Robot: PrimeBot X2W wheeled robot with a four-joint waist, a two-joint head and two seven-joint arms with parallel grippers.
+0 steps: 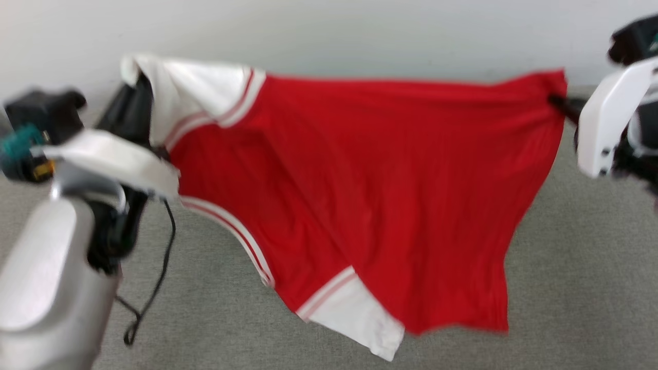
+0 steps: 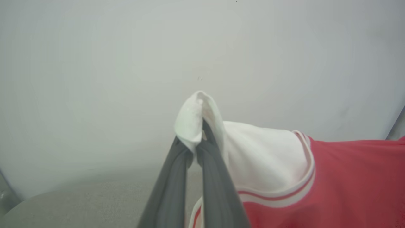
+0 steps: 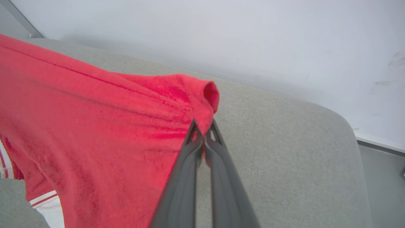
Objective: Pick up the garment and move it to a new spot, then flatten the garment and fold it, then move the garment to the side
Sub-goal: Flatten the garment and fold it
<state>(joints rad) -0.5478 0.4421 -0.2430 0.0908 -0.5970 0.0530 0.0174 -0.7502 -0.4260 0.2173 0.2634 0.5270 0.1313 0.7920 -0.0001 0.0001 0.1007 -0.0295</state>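
Noted grey fabric-covered surface point(image 1: 565, 288) below and plain pale wall point(image 1: 329, 31) behind. Found garment point(image 1: 370, 195) hoisted off the surface and stretched as a sheet between both arms along the far edge by the wall, plain red face showing. Found left gripper point(image 2: 197, 148) clamped tight on the tip of a white sleeve, and right gripper point(image 3: 204, 136) pinched closed on a bunched red corner at the opposite side. Saw second white sleeve and hem hanging low toward the near edge; could not tell whether touching the surface. Judged cloth light, soft and limp, sagging between grips, creasing readily, liable to slip from a thin pinch. Judged corners, shoulders and hem the sound holds. Advised even tension on lowering flat. Noted loose black cable point(image 1: 164, 257) beside left arm.
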